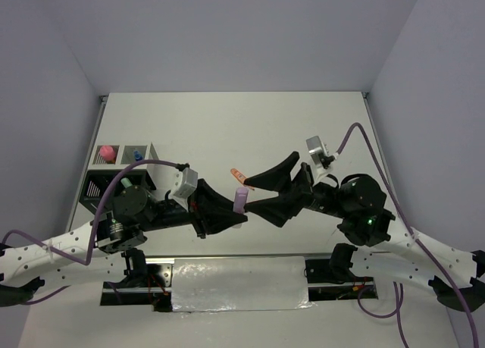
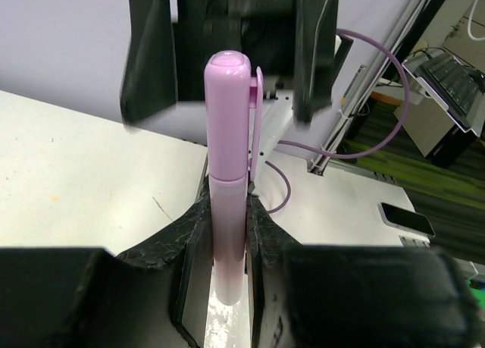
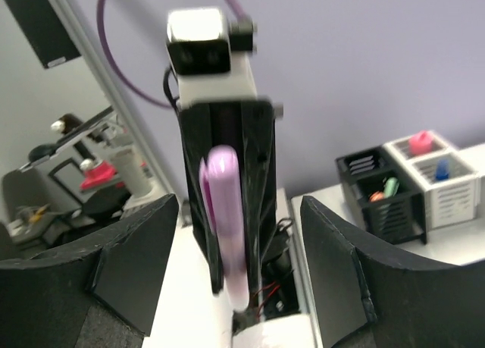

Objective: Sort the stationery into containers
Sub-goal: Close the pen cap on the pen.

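Note:
My left gripper (image 1: 236, 214) is shut on a purple highlighter (image 1: 241, 199) and holds it above the table, cap end outward. In the left wrist view the highlighter (image 2: 227, 174) stands between the pads (image 2: 191, 249). My right gripper (image 1: 249, 195) is open, facing the left one, with a finger on each side of the highlighter's cap end. In the right wrist view the highlighter (image 3: 227, 219) hangs in the gap, touching neither finger (image 3: 132, 264). The organizer (image 1: 155, 155) stands at the left. Its white compartments hold a pink item (image 1: 108, 151) and a blue one (image 1: 138, 157).
A small orange item (image 1: 238, 174) lies on the table just beyond the grippers. In the right wrist view the organizer's black compartment (image 3: 394, 211) holds a green item (image 3: 391, 186) and an orange one (image 3: 377, 197). The left arm covers part of the black compartments from above.

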You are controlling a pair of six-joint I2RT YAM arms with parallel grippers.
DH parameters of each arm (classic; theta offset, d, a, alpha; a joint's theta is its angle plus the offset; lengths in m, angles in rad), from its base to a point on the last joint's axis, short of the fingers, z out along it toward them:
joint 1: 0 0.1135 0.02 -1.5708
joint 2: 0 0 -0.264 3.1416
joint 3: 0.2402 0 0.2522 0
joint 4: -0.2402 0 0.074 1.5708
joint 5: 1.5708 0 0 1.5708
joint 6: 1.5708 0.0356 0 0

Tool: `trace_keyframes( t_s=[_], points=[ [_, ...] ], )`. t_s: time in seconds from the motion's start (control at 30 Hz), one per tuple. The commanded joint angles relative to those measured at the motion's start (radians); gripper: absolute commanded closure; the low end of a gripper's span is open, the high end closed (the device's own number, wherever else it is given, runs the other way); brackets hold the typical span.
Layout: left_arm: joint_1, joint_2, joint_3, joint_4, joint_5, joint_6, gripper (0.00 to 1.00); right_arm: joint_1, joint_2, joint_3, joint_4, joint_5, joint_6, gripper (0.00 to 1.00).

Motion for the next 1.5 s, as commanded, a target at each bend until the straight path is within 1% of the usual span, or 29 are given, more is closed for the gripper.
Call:
trace_keyframes(
  t_s=[0.0,0.17,0.33,0.47,0.53,0.57,0.6,0.63,0.67,0.7,0.73,0.83,0.97,1.03,1.13,1.17,1.27,1.33,1.4,1.47],
  points=[
    [-0.003,0.000,0.016,0.039,0.039,0.026,1.00,0.009,0.008,0.103,-0.076,0.056,-0.066,0.27],
    [-0.002,0.007,0.025,0.021,0.040,0.031,1.00,0.007,0.042,0.144,-0.083,0.016,-0.070,0.29],
    [-0.002,0.012,0.029,0.009,0.036,0.031,1.00,0.007,0.056,0.132,-0.052,-0.003,-0.050,0.31],
    [-0.002,0.019,0.042,-0.010,0.033,0.033,1.00,0.009,0.080,0.140,-0.058,-0.020,-0.050,0.32],
    [-0.002,0.019,0.045,-0.014,0.030,0.034,1.00,0.009,0.083,0.137,-0.055,-0.026,-0.047,0.41],
    [-0.002,0.019,0.043,-0.014,0.025,0.033,1.00,0.007,0.085,0.132,-0.052,-0.026,-0.046,0.47],
    [-0.002,0.018,0.043,-0.014,0.025,0.034,1.00,0.009,0.085,0.128,-0.047,-0.027,-0.046,0.55],
    [-0.002,0.016,0.045,-0.018,0.019,0.034,1.00,0.009,0.085,0.123,-0.044,-0.030,-0.047,0.60],
    [-0.003,0.013,0.042,-0.018,0.013,0.034,1.00,0.007,0.085,0.115,-0.043,-0.030,-0.047,0.72],
    [-0.002,0.009,0.043,-0.019,0.007,0.036,1.00,0.009,0.085,0.112,-0.044,-0.030,-0.047,0.78],
    [-0.002,0.004,0.043,-0.022,0.000,0.034,1.00,0.009,0.082,0.108,-0.046,-0.032,-0.046,0.82],
    [-0.002,-0.010,0.048,-0.024,-0.009,0.039,1.00,0.009,0.077,0.072,-0.023,-0.044,-0.032,0.88],
    [-0.002,-0.022,0.080,-0.044,-0.026,0.063,1.00,0.009,0.068,-0.015,0.043,-0.066,0.020,0.89],
    [-0.003,-0.020,0.112,-0.051,-0.020,0.075,1.00,0.009,0.071,-0.034,0.059,-0.075,0.034,0.89],
    [-0.002,-0.016,0.148,-0.054,0.005,0.100,1.00,0.009,0.082,-0.061,0.075,-0.099,0.062,0.94],
    [-0.002,-0.013,0.154,-0.047,0.017,0.117,1.00,0.009,0.086,-0.085,0.098,-0.110,0.084,1.00],
    [-0.002,-0.011,0.174,-0.030,0.030,0.147,1.00,0.009,0.108,-0.139,0.130,-0.124,0.118,1.00],
    [-0.002,-0.010,0.195,-0.028,0.028,0.160,1.00,0.009,0.105,-0.170,0.143,-0.107,0.135,1.00],
    [-0.002,-0.011,0.207,-0.015,0.034,0.174,1.00,0.009,0.100,-0.230,0.186,-0.112,0.161,1.00],
    [-0.002,0.001,0.232,-0.025,0.039,0.190,1.00,0.015,0.100,-0.254,0.175,-0.098,0.171,1.00]
  ],
)
